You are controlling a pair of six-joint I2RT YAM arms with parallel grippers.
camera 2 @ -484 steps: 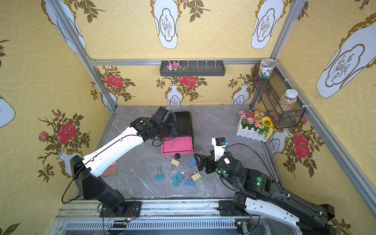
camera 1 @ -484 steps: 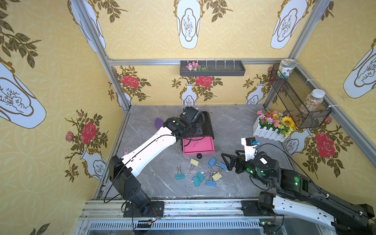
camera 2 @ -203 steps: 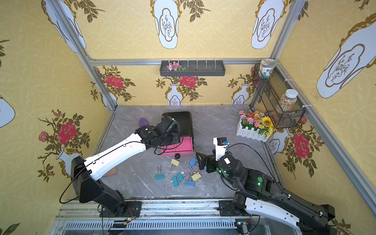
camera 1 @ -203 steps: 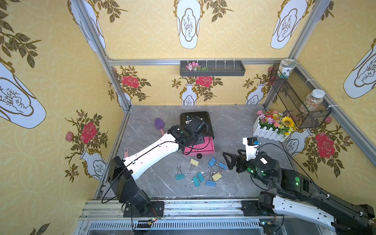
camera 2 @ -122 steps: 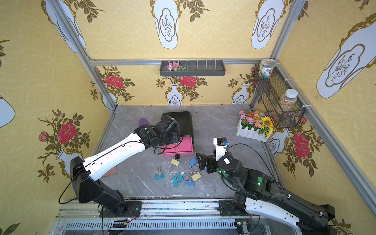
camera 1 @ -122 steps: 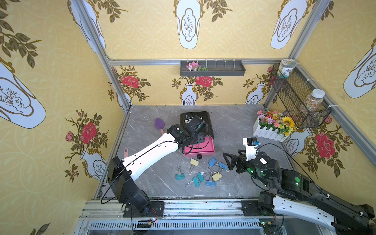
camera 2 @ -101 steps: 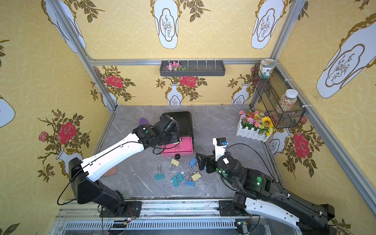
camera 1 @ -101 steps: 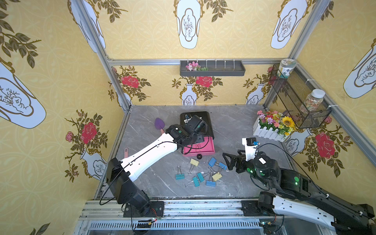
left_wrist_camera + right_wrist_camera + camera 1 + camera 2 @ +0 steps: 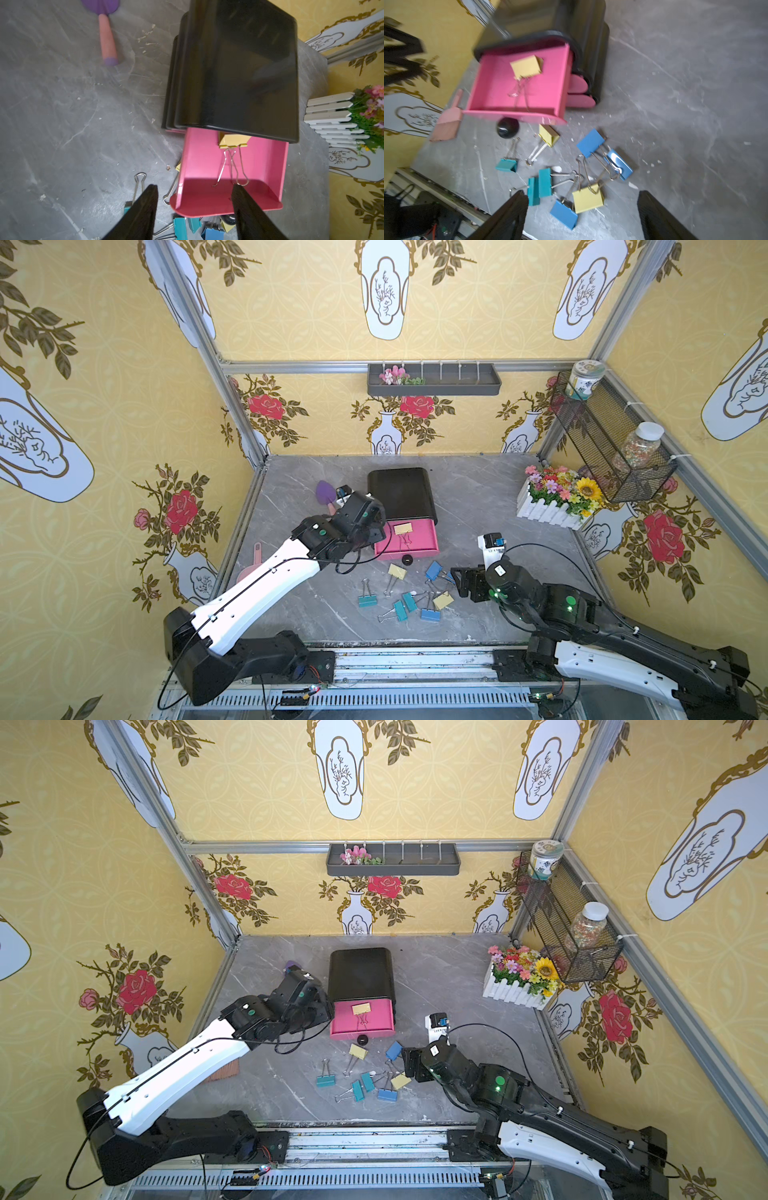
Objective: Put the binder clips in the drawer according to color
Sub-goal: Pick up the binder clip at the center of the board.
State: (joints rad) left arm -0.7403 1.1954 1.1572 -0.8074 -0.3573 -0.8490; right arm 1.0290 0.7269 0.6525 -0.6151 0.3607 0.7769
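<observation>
Right wrist view: the right claw hangs wide open and empty above a loose scatter of binder clips on the grey worktop. Eight lie there: three blue, three teal and two pale yellow. Two of the teal ones touch side by side, and several silver wire handles cross each other.

Just beyond the scatter, the top pink drawer stands pulled out of its cabinet, its round black knob facing the clips. A ninth clip, the yellow clip, lies inside on the drawer floor with its handles pointing toward the drawer front. The two lower drawers sit shut beneath.

At the drawer's side, the left claw is parted about halfway with nothing between its fingers. In the left wrist view, one finger is over the drawer's floor and one is over the worktop beside it.

Behind the drawer rises the black cabinet. A purple scoop rests near it, and a white picket flower box stands well apart by the side wall.
</observation>
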